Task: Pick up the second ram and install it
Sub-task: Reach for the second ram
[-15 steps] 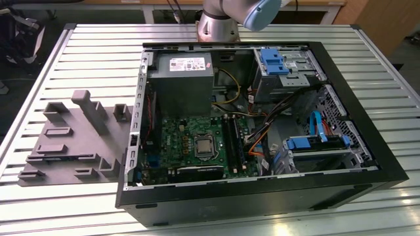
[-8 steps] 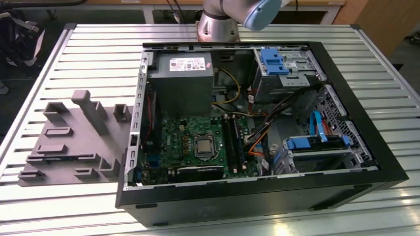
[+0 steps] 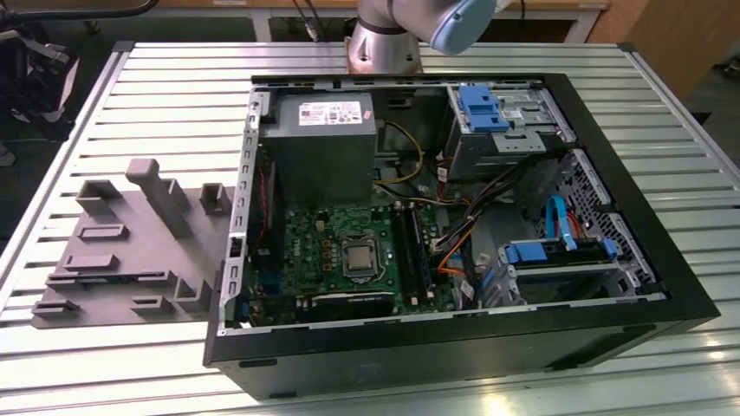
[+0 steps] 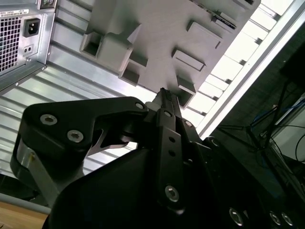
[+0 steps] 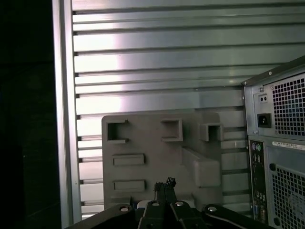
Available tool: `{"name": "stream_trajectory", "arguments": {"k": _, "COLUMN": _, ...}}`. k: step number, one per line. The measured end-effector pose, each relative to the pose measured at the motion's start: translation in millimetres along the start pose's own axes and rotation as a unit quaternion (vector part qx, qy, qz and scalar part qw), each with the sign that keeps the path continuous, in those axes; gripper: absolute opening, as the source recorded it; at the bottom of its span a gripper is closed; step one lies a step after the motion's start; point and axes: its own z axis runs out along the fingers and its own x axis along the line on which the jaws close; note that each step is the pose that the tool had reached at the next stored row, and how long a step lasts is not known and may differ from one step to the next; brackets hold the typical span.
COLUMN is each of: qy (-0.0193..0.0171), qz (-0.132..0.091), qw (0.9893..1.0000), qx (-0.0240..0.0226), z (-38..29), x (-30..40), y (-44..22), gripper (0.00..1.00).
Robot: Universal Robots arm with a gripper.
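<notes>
My gripper (image 5: 164, 185) has its two black fingers pressed together, and I see nothing between them; it also appears in the second wrist view (image 4: 164, 95). It hangs high over the grey moulded holder (image 5: 157, 143) (image 4: 162, 38), beside the back panel of the computer case (image 5: 276, 143). In the exterior view the holder (image 3: 127, 251) lies at the left with a ram stick in its long slot. The second ram is that stick. The long black slots (image 3: 411, 247) run across the green motherboard (image 3: 335, 251) inside the open case (image 3: 647, 286).
A grey power-supply box (image 3: 318, 147), blue drive cages (image 3: 555, 256) and loose cables (image 3: 463, 234) crowd the case. The arm's base and elbow (image 3: 463, 22) stand behind it. The slatted metal table (image 3: 173, 95) ends in a rail (image 5: 64, 119) near the holder.
</notes>
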Motion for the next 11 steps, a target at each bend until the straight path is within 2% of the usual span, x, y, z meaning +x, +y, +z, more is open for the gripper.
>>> {"name": "stream_trajectory", "arguments": {"k": 11, "qy": 0.0008, "qz": 0.000, "qw": 1.0000, "qx": 0.0001, "z": 5.2, "x": -0.3, "y": -7.3, "gripper": 0.11}}
